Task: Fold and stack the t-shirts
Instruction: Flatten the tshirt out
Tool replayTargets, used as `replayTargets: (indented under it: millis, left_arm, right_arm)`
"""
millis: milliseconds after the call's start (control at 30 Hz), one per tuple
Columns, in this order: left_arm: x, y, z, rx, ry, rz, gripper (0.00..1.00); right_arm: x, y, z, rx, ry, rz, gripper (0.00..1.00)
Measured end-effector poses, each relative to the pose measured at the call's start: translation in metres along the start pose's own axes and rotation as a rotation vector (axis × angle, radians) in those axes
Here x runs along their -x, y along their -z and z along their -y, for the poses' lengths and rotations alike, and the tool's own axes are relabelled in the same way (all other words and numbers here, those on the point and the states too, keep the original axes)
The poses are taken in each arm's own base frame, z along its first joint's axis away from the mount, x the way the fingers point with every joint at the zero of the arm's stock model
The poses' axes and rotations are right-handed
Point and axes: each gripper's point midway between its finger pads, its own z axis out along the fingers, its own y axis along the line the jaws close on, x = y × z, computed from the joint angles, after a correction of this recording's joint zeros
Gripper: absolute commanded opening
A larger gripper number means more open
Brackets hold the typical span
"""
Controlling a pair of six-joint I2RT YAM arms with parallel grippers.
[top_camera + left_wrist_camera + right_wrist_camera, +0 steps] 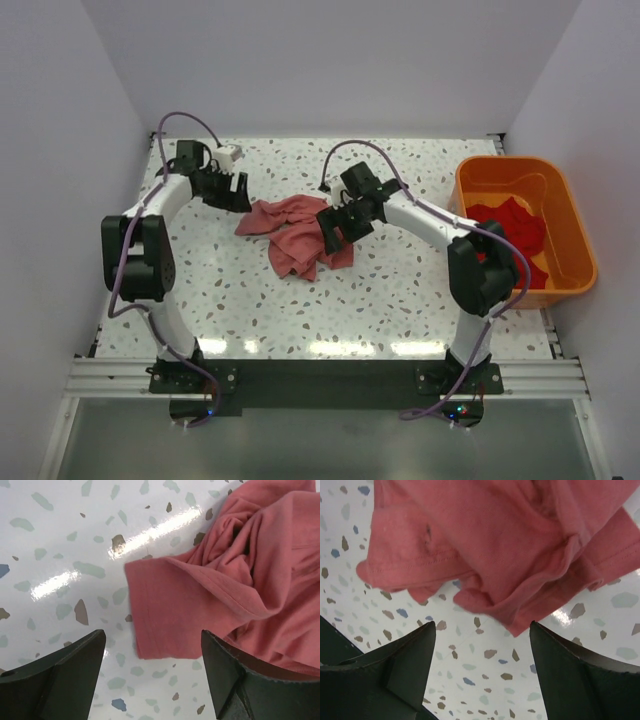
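Pink t-shirt (292, 236) lay crumpled. L gripper (237, 196) was at its left edge, R gripper (333, 233) at its right. Both spread wide, empty.

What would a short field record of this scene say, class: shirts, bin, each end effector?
shirt on table: pink t-shirt, crumpled, unfolded, on the speckled table
bin: orange bin at the right, holding a red garment
left end effector: open, over the shirt's left end
right end effector: open, over its right side
stack: none yet
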Motion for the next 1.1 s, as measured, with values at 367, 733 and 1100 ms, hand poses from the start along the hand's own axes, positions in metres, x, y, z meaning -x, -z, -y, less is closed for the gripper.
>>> replayTargets:
  millis: [367,733,1100]
  left_arm:
    - [0.029,-0.043,-0.022,0.020,-0.033,0.054,0.81]
    - [0.021,-0.091,-0.012,-0.032,-0.106,-0.008,0.67]
    - [0.005,-0.084,-0.013,-0.043,-0.129,-0.062,0.00]
  right_arm:
    - [0.038,-0.029,0.028,-0.004,-0.108,0.058,0.42]
    - [0.043,-0.022,0.028,0.053,-0.112,0.064,0.00]
    - [0.052,0.026,0.062,0.014,-0.062,0.099,0.00]
